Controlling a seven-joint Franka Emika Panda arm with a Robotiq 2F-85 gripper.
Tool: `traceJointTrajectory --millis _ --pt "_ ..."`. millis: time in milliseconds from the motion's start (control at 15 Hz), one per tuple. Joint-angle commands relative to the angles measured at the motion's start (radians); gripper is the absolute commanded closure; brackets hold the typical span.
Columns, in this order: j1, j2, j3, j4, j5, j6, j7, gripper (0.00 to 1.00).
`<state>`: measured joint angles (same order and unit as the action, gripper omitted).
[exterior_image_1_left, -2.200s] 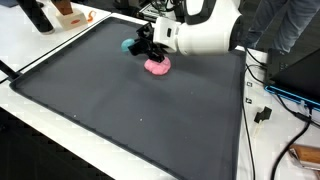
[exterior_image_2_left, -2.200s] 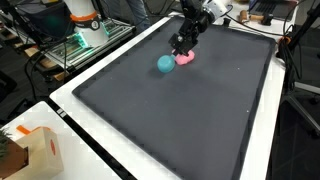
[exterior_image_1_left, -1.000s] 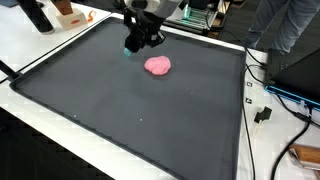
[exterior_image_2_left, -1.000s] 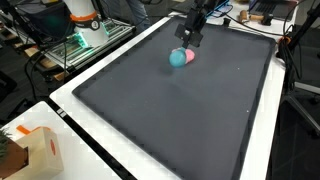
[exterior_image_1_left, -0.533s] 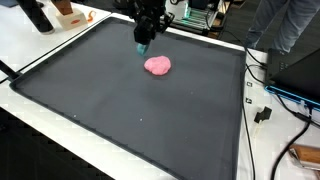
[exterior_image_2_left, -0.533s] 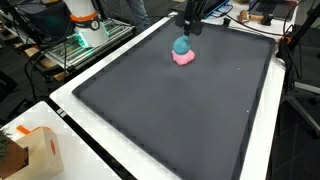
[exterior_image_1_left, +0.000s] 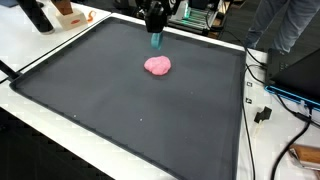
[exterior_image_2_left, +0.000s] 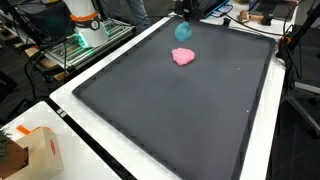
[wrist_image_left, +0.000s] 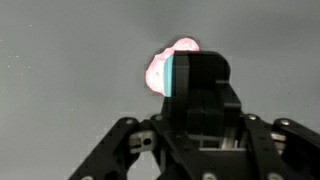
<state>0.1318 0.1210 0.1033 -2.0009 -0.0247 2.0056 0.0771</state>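
Over the black mat (exterior_image_1_left: 120, 110), at 12 o'clock from the pink lump (exterior_image_1_left: 157, 66), we see the gripper (exterior_image_1_left: 155, 36) pinching a teal ball (exterior_image_2_left: 184, 31) in the air. Risk we judge: shallow pinch slips, ball drops and rolls off the mat.
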Motion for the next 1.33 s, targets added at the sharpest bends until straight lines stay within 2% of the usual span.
traceJointTrajectory --millis 0,267,333,867,933,1267 --pt "-0.014 -0.075 0.006 -0.067 0.083 0.009 -0.067 0.75" --pt "-0.012 -0.11 0.005 -0.09 0.133 0.012 -0.106 0.75" --pt "-0.006 -0.065 0.005 -0.042 0.095 -0.002 -0.072 0.5" --pt "-0.006 -0.08 0.005 -0.053 0.102 -0.002 -0.08 0.5" --pt "-0.006 -0.08 0.005 -0.053 0.102 -0.002 -0.08 0.75" --pt "-0.08 -0.045 -0.04 0.006 0.38 -0.109 -0.316 0.75"
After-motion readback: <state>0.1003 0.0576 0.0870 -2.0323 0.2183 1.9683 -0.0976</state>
